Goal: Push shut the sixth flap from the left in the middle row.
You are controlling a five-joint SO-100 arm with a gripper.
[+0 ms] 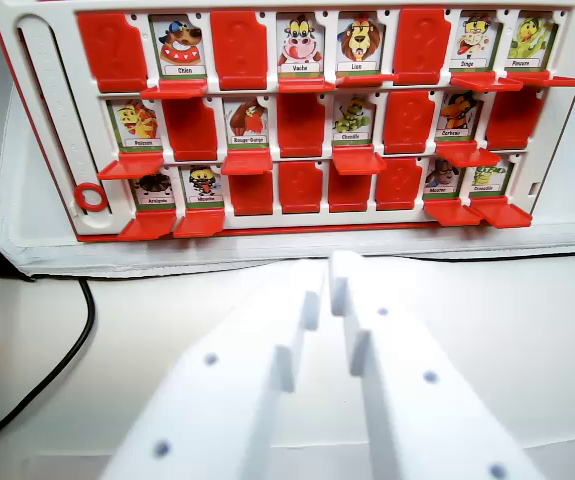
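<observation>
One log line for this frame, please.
end effector shut, empty, short of board | sixth middle-row flap already shows red | no contact

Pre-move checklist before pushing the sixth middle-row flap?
1. Board fully in view: ok.
2. Sixth flap found: ok.
3. Flap open and needing a push: not ok, it shows a red cover with no picture.
4. Gripper empty, jaws together: ok.
5. Gripper lined up with the flap: not ok, it sits toward the wrist view's left of it, short of the board.
6. Cable clear of the path: ok.
</observation>
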